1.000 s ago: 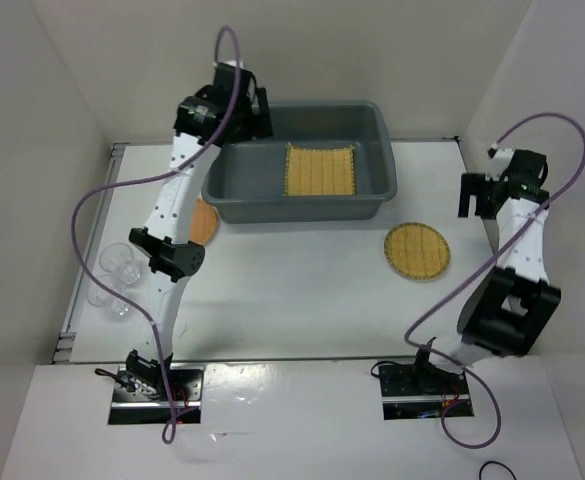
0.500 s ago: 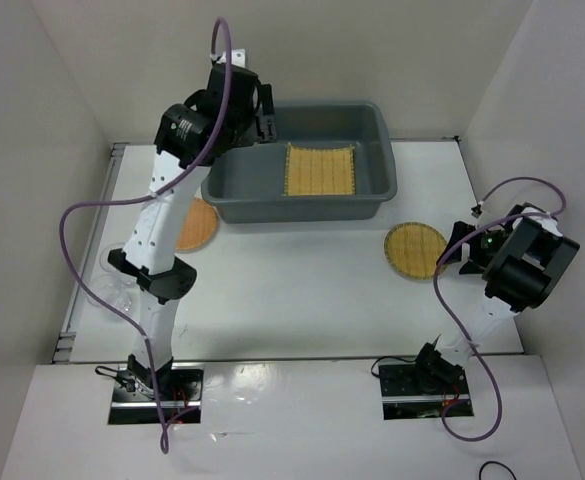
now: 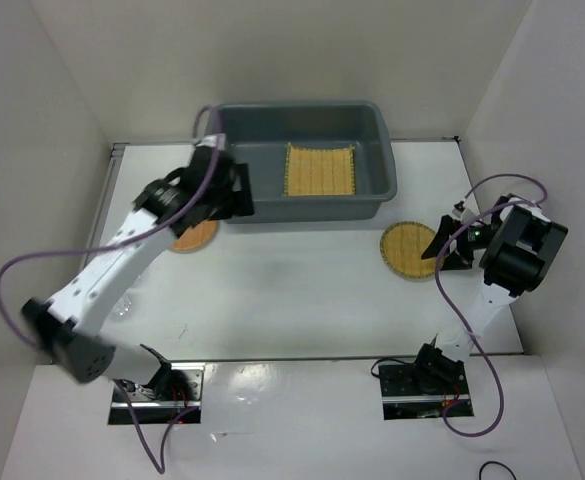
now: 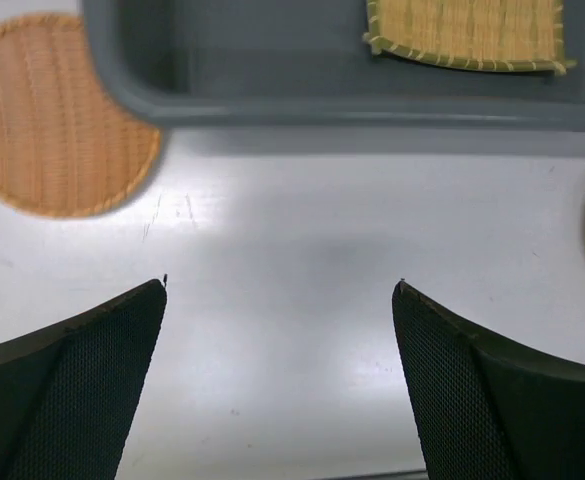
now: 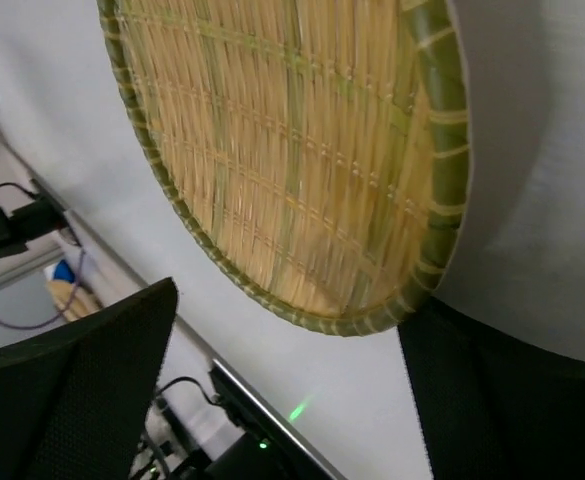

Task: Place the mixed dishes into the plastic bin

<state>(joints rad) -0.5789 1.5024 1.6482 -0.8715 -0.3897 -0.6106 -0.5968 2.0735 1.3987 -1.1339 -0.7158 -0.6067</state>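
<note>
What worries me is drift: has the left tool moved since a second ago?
Yes. The left tool came from the far-left corner of the plastic bin to its near-left corner.

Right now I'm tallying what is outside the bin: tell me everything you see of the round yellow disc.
The round yellow disc is a flat, woven, straw-like piece with a greenish bound rim. It lies on the white table, apart from the grey bin. The open right gripper is at its right edge; whether they touch is unclear.
</note>
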